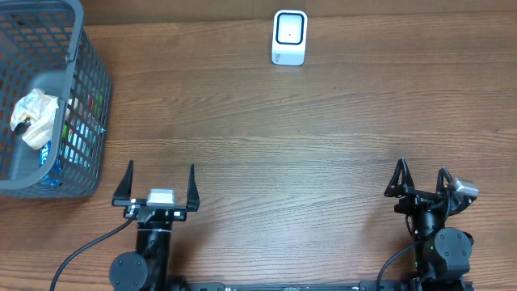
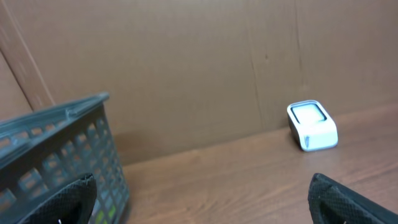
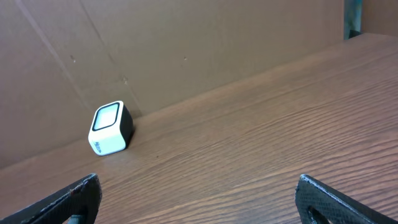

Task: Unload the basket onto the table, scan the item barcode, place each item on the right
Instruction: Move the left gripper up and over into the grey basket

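The left hand [image 1: 161, 173] has its two fingers spread wide apart and holds nothing. It is held high at the near edge of the counter [image 1: 266, 145], at about 7 o'clock on the overhead view. The right hand [image 1: 422, 170] is the same, spread wide and empty, at about 5 o'clock.

By my reading, the task is at its very start. No item is picked up, nothing is held toward the scanner [image 1: 289, 37], and the whole job is left: reach, grasp, carry, show the barcode.

The likely item, a crumpled white packet [image 1: 34, 118], lies on top of other goods inside the grey basket [image 1: 90, 101]. That puts it at about 10 o'clock from the left hand, near but apart from it, with the basket wall between them. From the right hand it is well apart, across the counter toward 9 o'clock.

The scanner stands against the back wall at 12 o'clock on the counter, about 1 o'clock from the left hand and 11 o'clock from the right. No barcode can be made out on the packet.
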